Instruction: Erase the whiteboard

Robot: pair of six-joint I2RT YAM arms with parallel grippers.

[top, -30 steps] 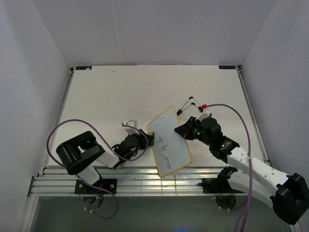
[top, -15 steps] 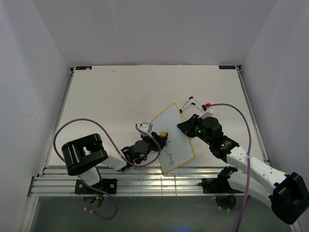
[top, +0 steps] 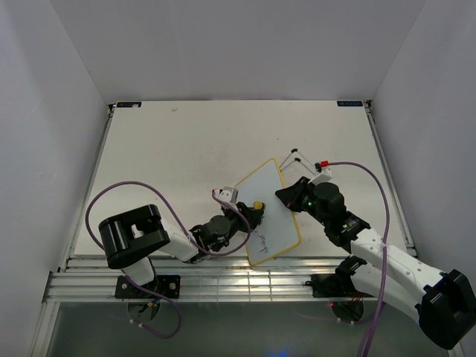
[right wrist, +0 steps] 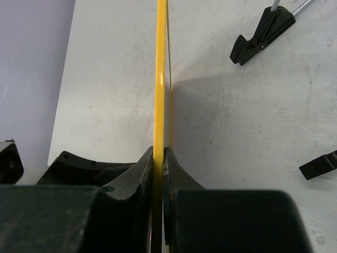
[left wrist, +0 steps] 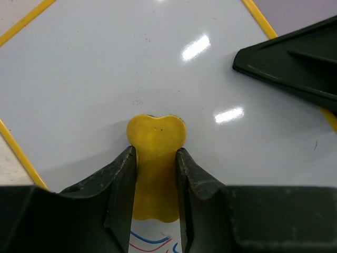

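Observation:
The whiteboard (top: 272,195) with a thin yellow frame lies tilted between the arms, with purple handwriting (top: 259,239) on its near part. My left gripper (top: 255,210) is shut on the small yellow eraser (top: 257,205), pressing it on the board's left part. In the left wrist view the eraser (left wrist: 156,137) sits between my fingers (left wrist: 124,174) on the white surface (left wrist: 158,63), with pen strokes (left wrist: 152,243) just behind it. My right gripper (top: 287,196) is shut on the board's right edge. The right wrist view shows the yellow frame (right wrist: 160,79) edge-on between the jaws of that gripper (right wrist: 159,154).
A thin wire stand with black feet (top: 296,155) lies just beyond the board. The feet also show in the right wrist view (right wrist: 261,30). The table's near edge is a metal rail (top: 223,279). White walls enclose the table.
My left gripper has moved right, from the board's left edge onto its surface, with the eraser. The board has shifted a little to the right, and less handwriting shows.

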